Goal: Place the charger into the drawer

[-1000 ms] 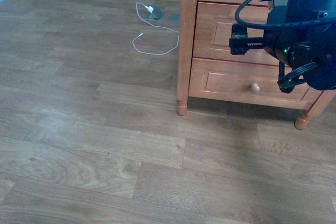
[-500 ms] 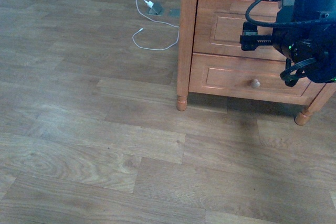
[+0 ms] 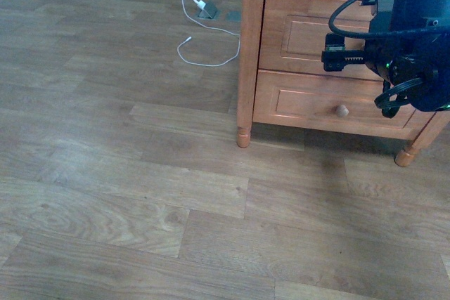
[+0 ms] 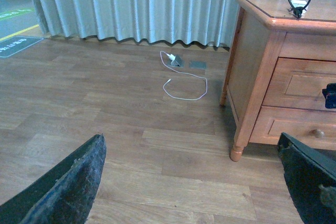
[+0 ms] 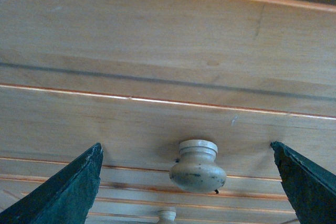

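The charger (image 4: 298,7), a small white plug with a black looping cable, lies on top of the wooden cabinet (image 4: 252,51). It is out of the front view. The drawer (image 3: 302,33) is the upper one and stands shut. My right gripper (image 3: 344,59) hangs open right in front of it. In the right wrist view the drawer's round knob (image 5: 197,167) sits between the spread fingers (image 5: 65,190) without touching them. My left gripper (image 4: 190,142) is open and empty above the floor, left of the cabinet.
The lower drawer (image 3: 309,100) with its own knob (image 3: 342,111) is shut too. A thin white cable (image 3: 207,36) with a small plug lies on the wooden floor near the grey curtain (image 4: 136,3). The cabinet's legs (image 3: 243,136) stand on the floor.
My right arm has shifted a little to the right in front of the upper drawer. Over the last half second almost nothing has moved.
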